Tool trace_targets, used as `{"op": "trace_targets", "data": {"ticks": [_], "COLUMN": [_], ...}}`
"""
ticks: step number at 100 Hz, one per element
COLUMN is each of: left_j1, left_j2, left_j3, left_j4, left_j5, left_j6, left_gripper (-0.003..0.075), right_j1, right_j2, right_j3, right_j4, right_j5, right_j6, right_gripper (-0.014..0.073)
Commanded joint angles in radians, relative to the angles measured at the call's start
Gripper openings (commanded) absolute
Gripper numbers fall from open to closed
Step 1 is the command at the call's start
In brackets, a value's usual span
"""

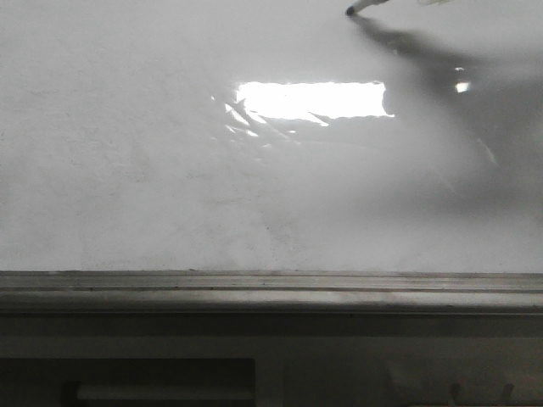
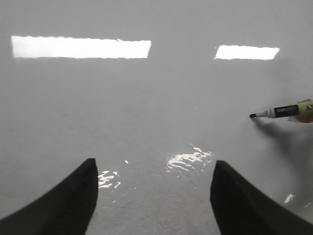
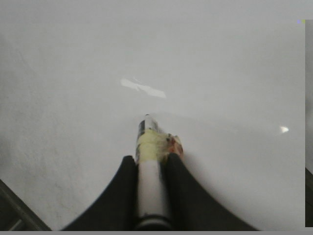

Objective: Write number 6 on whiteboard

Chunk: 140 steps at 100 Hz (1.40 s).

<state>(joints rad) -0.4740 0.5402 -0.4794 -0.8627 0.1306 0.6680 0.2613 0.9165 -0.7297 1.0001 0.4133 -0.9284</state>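
Note:
The whiteboard (image 1: 153, 170) fills the front view, glossy white with a bright rectangular glare and faint smudges. No black line of the number 6 shows on it in any view. A white marker with a black tip (image 1: 361, 8) enters at the top right of the front view, its tip at or very near the board. My right gripper (image 3: 149, 164) is shut on the marker (image 3: 149, 161), which has yellow tape near its front. The marker also shows in the left wrist view (image 2: 276, 112). My left gripper (image 2: 154, 169) is open and empty, facing the board (image 2: 146, 107).
A grey metal rail (image 1: 271, 288) runs along the board's bottom edge, with a dark ledge below it. The right arm's shadow (image 1: 458, 93) falls across the board's upper right. A dark edge (image 3: 14, 210) shows in a corner of the right wrist view.

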Motion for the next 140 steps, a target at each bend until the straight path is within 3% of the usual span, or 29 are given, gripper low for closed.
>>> {"op": "trace_targets", "data": {"ticks": [1, 20, 38, 57, 80, 93, 114, 140], "left_j1": [0.004, 0.004, 0.004, 0.004, 0.004, 0.004, -0.003, -0.131], "left_j2": [-0.001, -0.001, -0.001, -0.001, -0.001, -0.001, -0.001, 0.064], "left_j3": [-0.027, -0.027, -0.027, -0.027, -0.027, -0.027, -0.036, -0.099], "left_j4": [-0.016, -0.016, -0.016, -0.018, -0.02, -0.02, -0.029, -0.029], "left_j5": [-0.06, -0.06, -0.06, -0.06, -0.06, -0.06, 0.012, 0.114], "left_j6": [-0.008, -0.008, -0.008, -0.008, -0.008, -0.008, 0.0, 0.072], "left_gripper": [0.044, 0.044, 0.044, 0.044, 0.044, 0.044, 0.044, 0.044], "right_j1": [-0.001, -0.001, -0.021, -0.028, 0.023, 0.03, 0.03, 0.03], "right_j2": [0.045, 0.09, 0.023, -0.043, 0.078, 0.072, -0.057, -0.077], "right_j3": [-0.044, -0.044, -0.042, -0.042, -0.042, -0.049, -0.052, -0.104], "right_j4": [0.02, -0.115, -0.369, -0.293, 0.004, -0.024, -0.085, -0.087], "right_j5": [0.019, 0.245, 0.225, 0.059, 0.111, 0.27, 0.353, 0.439], "right_j6": [-0.011, 0.009, 0.205, 0.198, -0.02, -0.022, 0.002, 0.02], "right_gripper": [-0.0046, -0.0046, -0.0046, -0.0046, -0.0046, -0.0046, -0.0046, -0.0046]}}
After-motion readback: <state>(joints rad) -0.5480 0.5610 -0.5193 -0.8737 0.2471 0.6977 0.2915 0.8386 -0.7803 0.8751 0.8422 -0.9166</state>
